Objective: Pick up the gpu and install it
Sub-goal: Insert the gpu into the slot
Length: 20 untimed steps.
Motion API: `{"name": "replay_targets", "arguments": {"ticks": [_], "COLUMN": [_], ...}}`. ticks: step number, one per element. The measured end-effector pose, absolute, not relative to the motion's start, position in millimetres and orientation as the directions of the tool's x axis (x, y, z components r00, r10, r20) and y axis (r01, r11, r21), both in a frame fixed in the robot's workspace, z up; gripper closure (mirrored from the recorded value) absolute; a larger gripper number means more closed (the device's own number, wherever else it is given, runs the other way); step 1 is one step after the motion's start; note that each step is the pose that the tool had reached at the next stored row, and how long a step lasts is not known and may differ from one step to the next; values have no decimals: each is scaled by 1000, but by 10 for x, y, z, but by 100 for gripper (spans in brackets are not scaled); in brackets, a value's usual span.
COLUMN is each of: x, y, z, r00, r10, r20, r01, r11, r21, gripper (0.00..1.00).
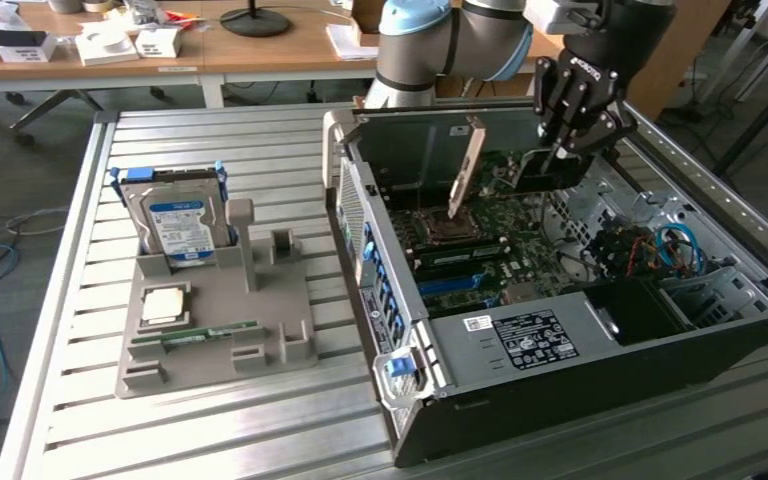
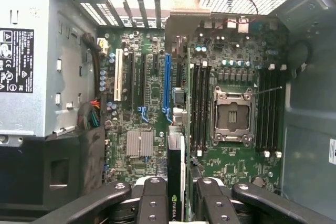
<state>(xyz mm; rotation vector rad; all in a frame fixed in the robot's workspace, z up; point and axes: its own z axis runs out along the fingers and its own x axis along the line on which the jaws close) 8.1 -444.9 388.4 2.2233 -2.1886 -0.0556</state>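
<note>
My gripper (image 1: 564, 150) hangs over the open computer case (image 1: 584, 350), shut on the gpu (image 1: 544, 172). The card's dark board stands on edge above the motherboard (image 1: 491, 250). Its pale tan bracket strip (image 1: 464, 170) points down toward the rear wall of the case. In the wrist view the gpu (image 2: 176, 169) appears edge-on between my two fingers (image 2: 155, 198). It runs forward to its bracket (image 2: 180, 27) at the slot openings. The card is in the air, well above the long blue slot (image 2: 167, 85) and the board.
A grey fixture (image 1: 224, 340) on the slatted table holds a hard drive (image 1: 177, 225), a processor chip (image 1: 164, 305) and a green memory stick (image 1: 211, 332). Inside the case are the empty processor socket (image 2: 233, 116), memory slots (image 2: 199, 108) and the power supply (image 2: 23, 61).
</note>
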Motion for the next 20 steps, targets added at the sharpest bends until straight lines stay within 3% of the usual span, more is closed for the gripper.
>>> {"name": "replay_targets", "arguments": {"ticks": [20], "x": [57], "y": [-4449], "z": [3636], "r00": [18], "r10": [-1000], "r20": [-11], "r01": [-999], "r11": [-19], "r21": [36], "gripper": [74]}}
